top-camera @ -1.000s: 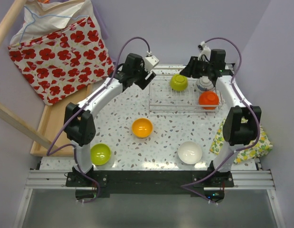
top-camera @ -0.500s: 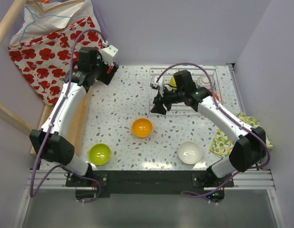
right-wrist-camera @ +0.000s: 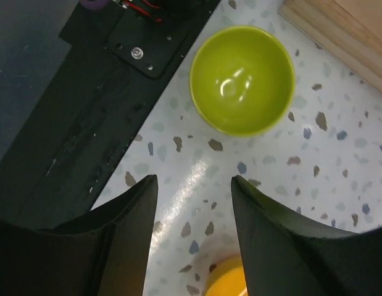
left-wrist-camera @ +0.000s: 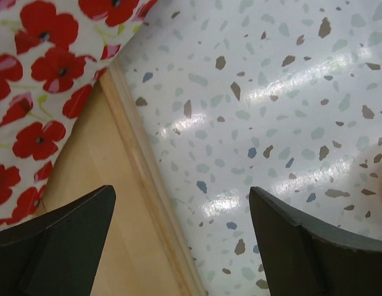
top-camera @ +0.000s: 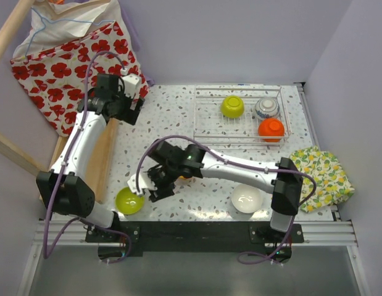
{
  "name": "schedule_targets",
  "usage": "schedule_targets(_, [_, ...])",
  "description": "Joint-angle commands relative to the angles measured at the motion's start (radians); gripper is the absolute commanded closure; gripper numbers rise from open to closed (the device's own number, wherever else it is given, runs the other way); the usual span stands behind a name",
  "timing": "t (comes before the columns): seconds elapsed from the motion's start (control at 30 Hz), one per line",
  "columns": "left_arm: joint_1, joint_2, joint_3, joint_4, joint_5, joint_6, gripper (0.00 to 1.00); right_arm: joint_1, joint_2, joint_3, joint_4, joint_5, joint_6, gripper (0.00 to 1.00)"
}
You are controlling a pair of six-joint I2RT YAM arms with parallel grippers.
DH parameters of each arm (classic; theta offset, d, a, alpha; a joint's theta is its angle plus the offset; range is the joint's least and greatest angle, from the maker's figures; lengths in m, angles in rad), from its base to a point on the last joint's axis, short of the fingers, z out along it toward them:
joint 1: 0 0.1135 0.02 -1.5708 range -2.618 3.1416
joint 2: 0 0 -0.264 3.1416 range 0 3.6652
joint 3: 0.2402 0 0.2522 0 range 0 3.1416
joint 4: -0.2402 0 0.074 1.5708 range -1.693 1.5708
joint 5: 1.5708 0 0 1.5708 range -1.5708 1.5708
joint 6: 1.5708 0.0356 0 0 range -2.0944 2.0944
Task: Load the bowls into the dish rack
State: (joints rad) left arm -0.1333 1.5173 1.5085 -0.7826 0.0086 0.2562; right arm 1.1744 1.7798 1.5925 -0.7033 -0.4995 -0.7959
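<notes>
Swung since half a second ago: the right gripper (right-wrist-camera: pixel 194 185), from beside the white wire dish rack (top-camera: pixel 206 123) at upper right down to the lower left of the overhead view. We note only a slight shift in the left gripper (left-wrist-camera: pixel 181 197), at upper left over the flat wooden tray (left-wrist-camera: pixel 98 234). Both sets of jaws stand apart, empty.

Step in hand, as we judge it: picking up the small round lime green bowl (right-wrist-camera: pixel 242 80), upright on the speckled terrazzo table (top-camera: pixel 172 123) just ahead of the right fingertips, untouched. We advise one finger inside the near rim and one outside, a firm close since the glossy wall may slip, then a clear lift before crossing to the rack.

We count six bowls in view.
- In the rack, three: lime green bowl (top-camera: pixel 232 106), blue-patterned bowl (top-camera: pixel 266 109), red-orange bowl (top-camera: pixel 271 129).
- On the table, three: the target, white bowl (top-camera: pixel 247 198), orange-yellow bowl (right-wrist-camera: pixel 228 280), largely hidden under the right arm.

Rack, one. Tray, one.
</notes>
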Motion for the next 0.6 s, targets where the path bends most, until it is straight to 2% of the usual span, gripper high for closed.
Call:
schedule_targets(0.0, [0.176,-0.083,-0.033,-0.069,0.056,-0.066,0.05,0.050,0.107,0.133,-0.056,0.050,-0.018,0.46])
schedule_targets(0.1, [0.216,-0.112,-0.065,-0.107,0.094,-0.067,0.07,0.089,0.154,0.153,-0.035,0.096,-0.068,0.46])
schedule_targets(0.27, [0.216,-0.192,-0.162,-0.096,0.140,-0.077,0.07,0.146,0.224,0.202,-0.048,0.136,-0.114,0.48])
schedule_targets(0.57, [0.215,-0.252,-0.185,-0.112,0.133,-0.071,0.08,0.226,0.319,0.230,-0.010,0.226,-0.141,0.49])
